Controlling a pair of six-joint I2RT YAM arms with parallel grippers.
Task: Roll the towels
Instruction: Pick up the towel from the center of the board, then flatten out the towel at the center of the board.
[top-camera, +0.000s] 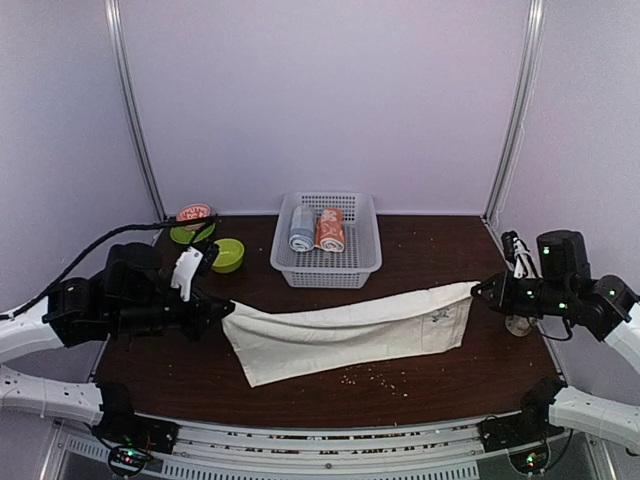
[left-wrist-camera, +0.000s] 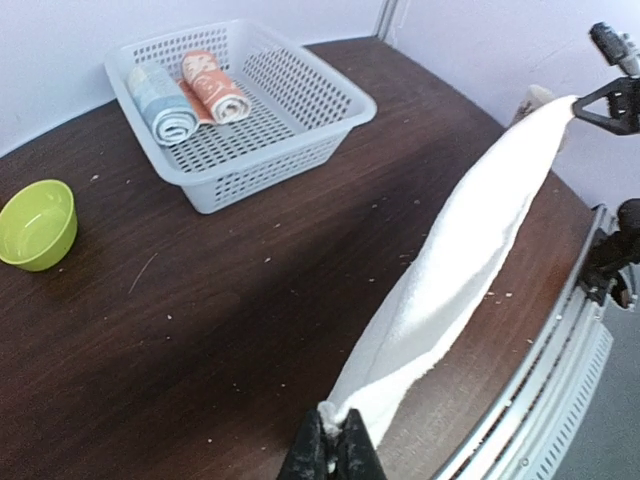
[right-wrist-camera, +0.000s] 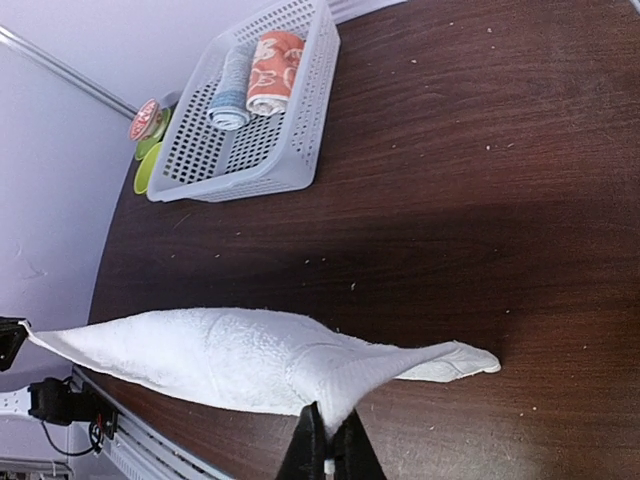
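Our left hand (left-wrist-camera: 333, 442) and right hand (right-wrist-camera: 328, 442) each pinch an end of the cream towel (top-camera: 350, 330), stretched along the surface's (top-camera: 450, 385) near half; the salmon towel (top-camera: 330, 230) sits rolled in the basket (top-camera: 362, 262) by the far edge.

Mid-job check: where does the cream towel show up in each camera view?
Top external: cream towel stretched left to right across the lower middle.
Left wrist: cream towel rising from bottom centre to upper right.
Right wrist: cream towel spanning lower left to bottom centre.
Shared landmark: white basket.
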